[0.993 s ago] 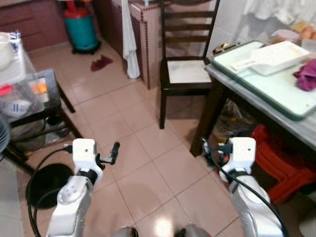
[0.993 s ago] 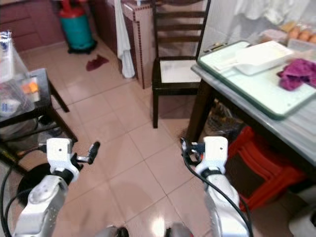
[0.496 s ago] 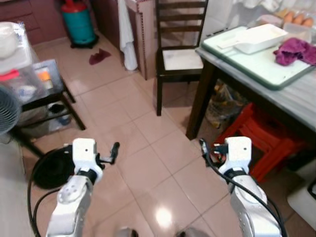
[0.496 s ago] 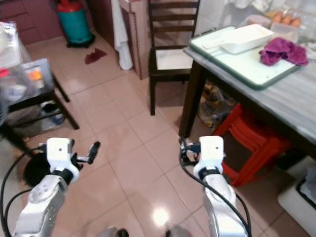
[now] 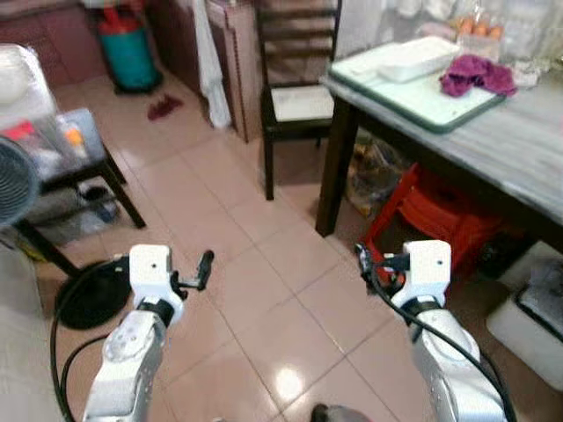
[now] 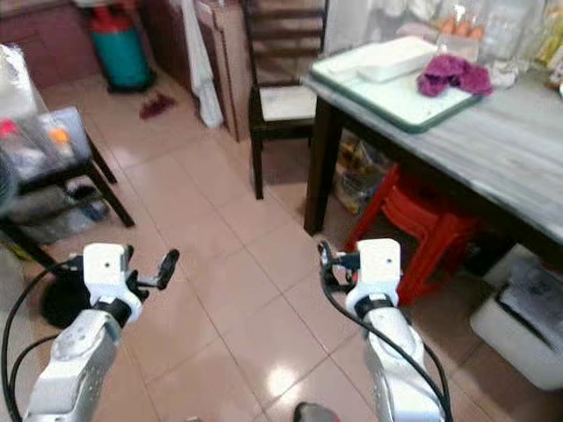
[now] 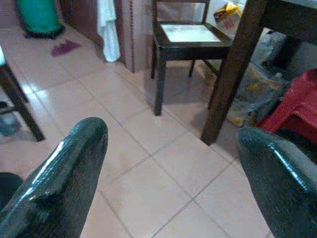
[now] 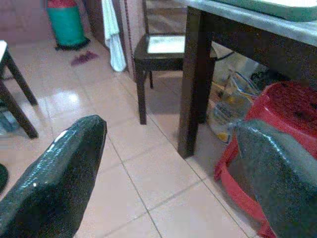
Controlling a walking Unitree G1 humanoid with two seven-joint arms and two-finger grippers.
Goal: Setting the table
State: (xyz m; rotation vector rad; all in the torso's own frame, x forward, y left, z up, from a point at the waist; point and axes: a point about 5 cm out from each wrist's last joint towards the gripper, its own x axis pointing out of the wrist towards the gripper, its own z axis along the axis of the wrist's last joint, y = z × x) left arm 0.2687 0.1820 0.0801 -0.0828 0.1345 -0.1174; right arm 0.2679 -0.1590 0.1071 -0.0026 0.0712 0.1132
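Both sets of jaws stand wide apart and hold nothing: the left gripper and the right gripper are raised at waist height over the tiled floor, well short of anything to be laid out. What looks like the task's ware sits on the bench ahead and to the robot's right: a green-rimmed tray carrying a white rectangular dish, with a crumpled purple cloth at the tray's far edge and what look like eggs beyond it, too blurred to be sure. No plates, cutlery or cups are set out on the grey top, so the job appears barely begun; reaching the bench and taking something up is all to come. Under the bench stand red plastic stools and a bag; a dark wooden chair stands just beside its far leg, a white towel hangs beyond, and a green canister sits further off.
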